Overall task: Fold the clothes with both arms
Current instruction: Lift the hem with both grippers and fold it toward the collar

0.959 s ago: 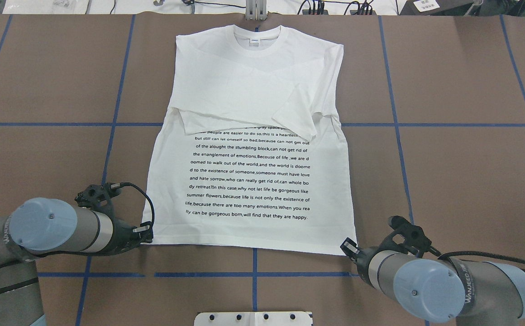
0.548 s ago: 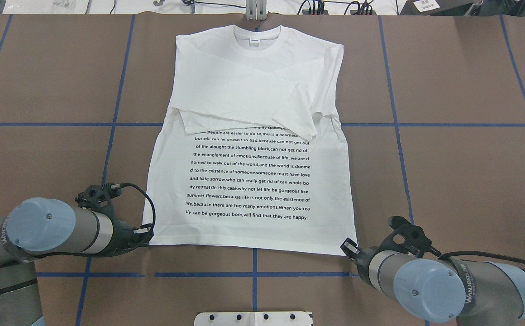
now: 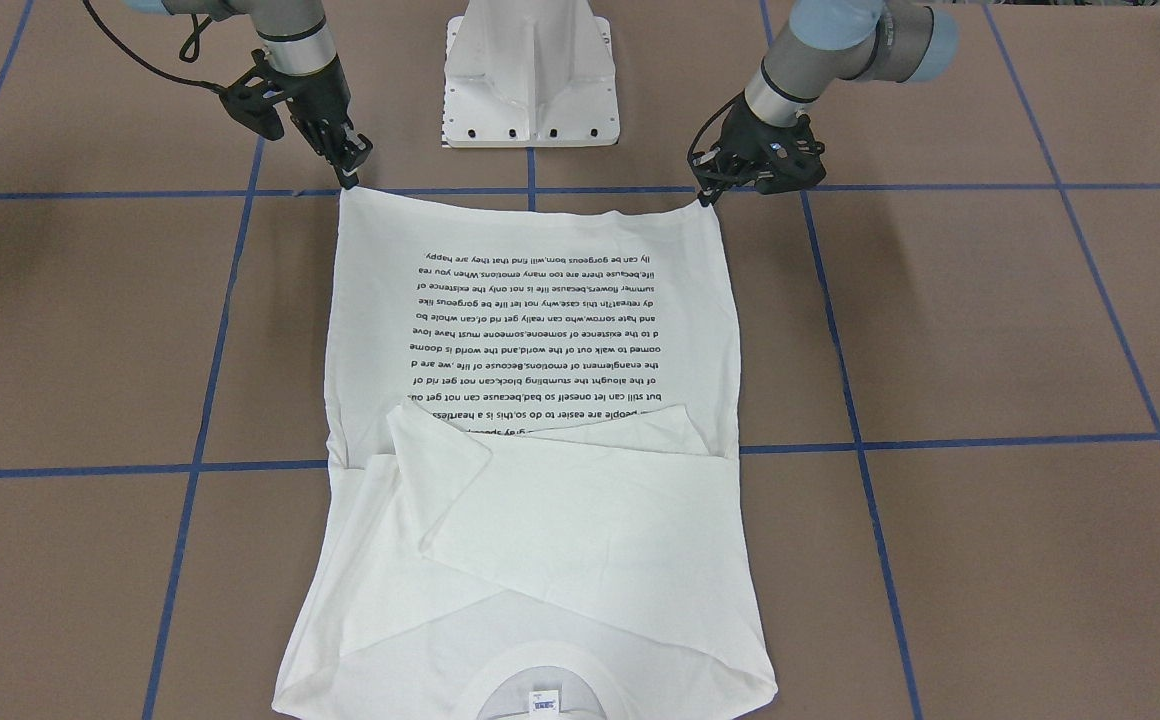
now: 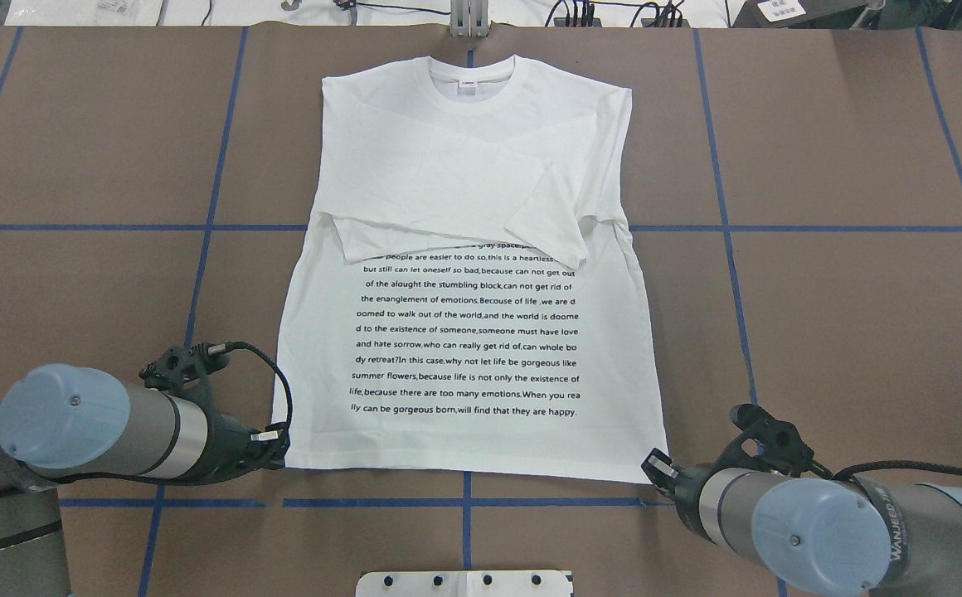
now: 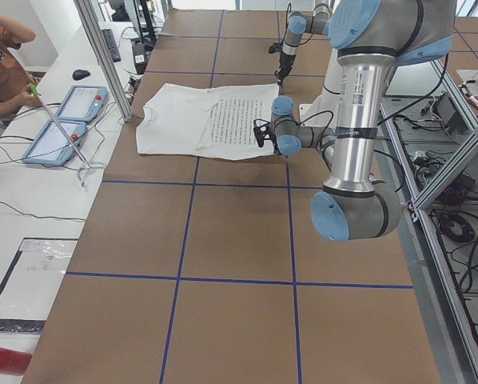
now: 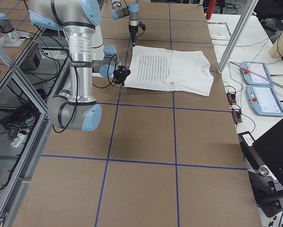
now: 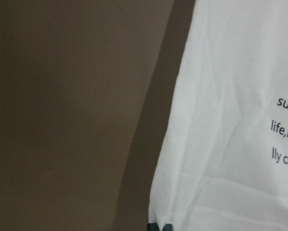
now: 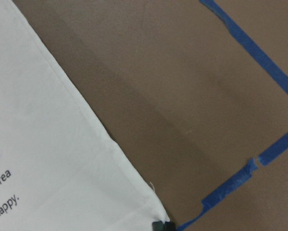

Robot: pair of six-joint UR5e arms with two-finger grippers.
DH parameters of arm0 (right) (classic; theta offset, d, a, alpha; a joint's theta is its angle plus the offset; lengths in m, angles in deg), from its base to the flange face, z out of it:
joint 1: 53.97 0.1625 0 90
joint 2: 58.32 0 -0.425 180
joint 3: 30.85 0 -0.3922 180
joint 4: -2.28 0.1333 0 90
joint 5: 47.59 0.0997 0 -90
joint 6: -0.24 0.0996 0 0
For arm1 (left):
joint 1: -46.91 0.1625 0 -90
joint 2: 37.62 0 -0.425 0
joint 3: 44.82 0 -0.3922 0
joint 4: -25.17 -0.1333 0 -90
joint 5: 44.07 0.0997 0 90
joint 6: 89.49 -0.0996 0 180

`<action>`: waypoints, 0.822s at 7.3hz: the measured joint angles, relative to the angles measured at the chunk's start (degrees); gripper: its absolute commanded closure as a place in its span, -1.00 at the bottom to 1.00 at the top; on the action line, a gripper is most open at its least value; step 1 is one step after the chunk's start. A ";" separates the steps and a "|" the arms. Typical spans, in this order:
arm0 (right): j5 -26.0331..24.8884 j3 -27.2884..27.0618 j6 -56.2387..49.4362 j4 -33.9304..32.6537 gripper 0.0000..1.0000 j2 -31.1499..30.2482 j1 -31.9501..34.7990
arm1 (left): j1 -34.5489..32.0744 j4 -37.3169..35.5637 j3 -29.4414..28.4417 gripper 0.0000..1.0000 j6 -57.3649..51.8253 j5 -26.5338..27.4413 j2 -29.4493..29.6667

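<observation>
Dragging the white shirt (image 4: 464,348) toward the robot's side of the table (image 4: 821,315), the left gripper (image 4: 280,450) and right gripper (image 4: 655,464) each stay pinched on a corner of the hem. Against a second ago, the hem sits lower in the overhead view, nearer the blue tape line (image 4: 365,502) along the near side. The collar has come away from the far edge, and the printed text has slid with it. The cloth lies flat, print up, with the sleeves (image 4: 415,211) crossed over the chest. That suggests the pull was a smoothing step ahead of folding the hem up toward the collar. Both wrist cameras cut off all but a dark finger tip at the bottom of the frame, so whether each grip holds both layers of cloth cannot be told. The crossed sleeves hide the top lines of print, and the neck label (image 4: 466,83) is too small to read.
</observation>
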 measured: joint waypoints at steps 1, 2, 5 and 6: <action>0.49 -1.10 0.00 0.03 1.00 -0.90 -0.95 | 1.82 -0.01 1.12 1.00 2.22 -0.06 -0.07; 0.73 -2.39 0.00 0.03 1.00 -1.89 -1.79 | 3.63 -0.02 2.70 1.00 4.53 0.01 -0.25; 1.21 -6.55 -0.01 0.14 1.00 -5.90 -2.87 | 7.41 -0.17 8.05 1.00 9.48 0.23 -1.39; 1.58 -8.04 -0.08 0.16 1.00 -6.50 -2.59 | 7.56 -1.20 9.32 1.00 9.88 0.26 -1.35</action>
